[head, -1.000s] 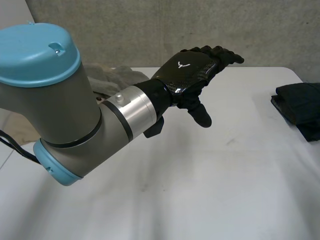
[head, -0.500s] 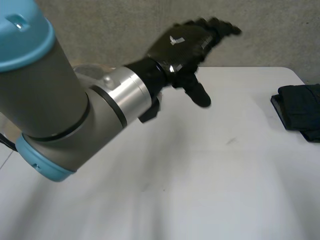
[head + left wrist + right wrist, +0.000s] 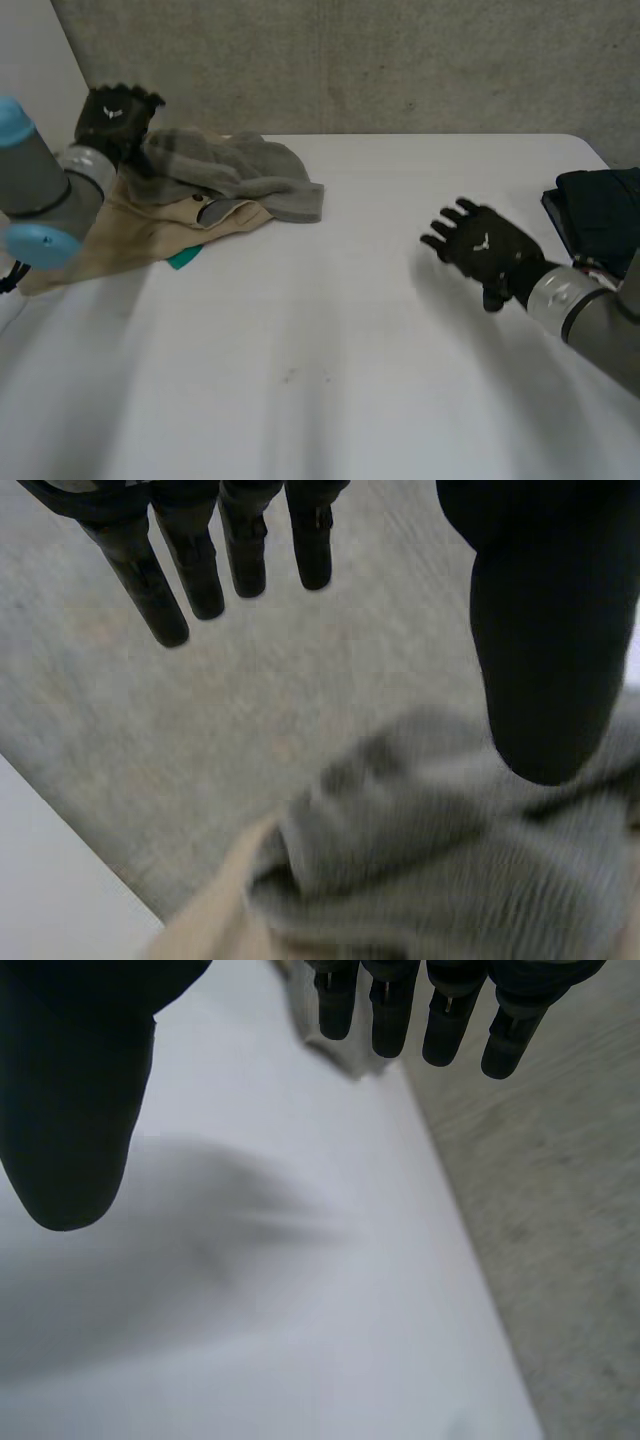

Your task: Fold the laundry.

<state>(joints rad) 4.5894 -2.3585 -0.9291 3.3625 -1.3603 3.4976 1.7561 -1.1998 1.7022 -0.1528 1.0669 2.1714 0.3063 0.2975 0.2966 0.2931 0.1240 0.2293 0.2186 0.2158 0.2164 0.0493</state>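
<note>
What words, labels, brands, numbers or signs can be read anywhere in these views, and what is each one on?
No readable words or numbers anywhere.
Small white emblem, a sign without letters: on the back of the left hand.
The same white emblem: on the back of the right hand.
Grey cloth, tan cloth and dark folded cloth: no tag or print visible.

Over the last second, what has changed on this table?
The left hand swung from mid-table back above the crumpled grey towel, open, gripping nothing. The right hand came in over the white table, open. The folded dark cloth stayed put.
</note>
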